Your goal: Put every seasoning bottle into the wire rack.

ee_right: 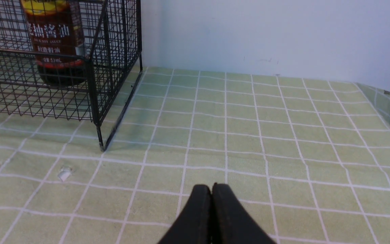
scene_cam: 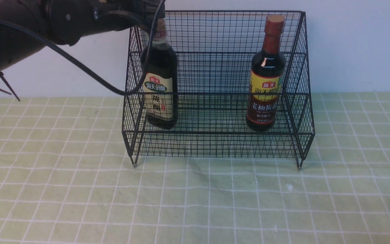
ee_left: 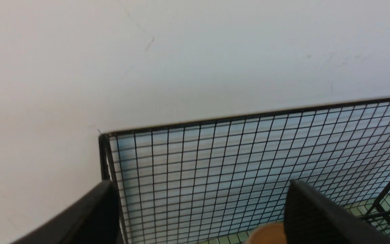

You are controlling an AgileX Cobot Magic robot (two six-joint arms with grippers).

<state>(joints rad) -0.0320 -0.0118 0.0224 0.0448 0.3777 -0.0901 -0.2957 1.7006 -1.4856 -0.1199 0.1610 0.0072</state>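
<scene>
The black wire rack [scene_cam: 232,12] stands at the back of the table against the wall. Both bottles stand upright on its lower tier. The squarish bottle with the cream label [scene_cam: 160,98] is at the left end. The round bottle with the reddish-brown cap and yellow-red label [scene_cam: 266,88] is at the right end. My left gripper [scene_cam: 151,13] is at the top of the squarish bottle. In the left wrist view it [ee_left: 200,184] is open, jaws wide apart, with the gold cap [ee_left: 269,235] just beside one finger. My right gripper [ee_right: 212,186] is shut and empty, low over the cloth, right of the rack [ee_right: 93,88].
A green checked cloth [scene_cam: 195,203] covers the table. A white wall rises right behind the rack. The left arm's cable [scene_cam: 90,73] hangs in front of the rack's left end. The table's right edge [ee_right: 389,101] shows in the right wrist view.
</scene>
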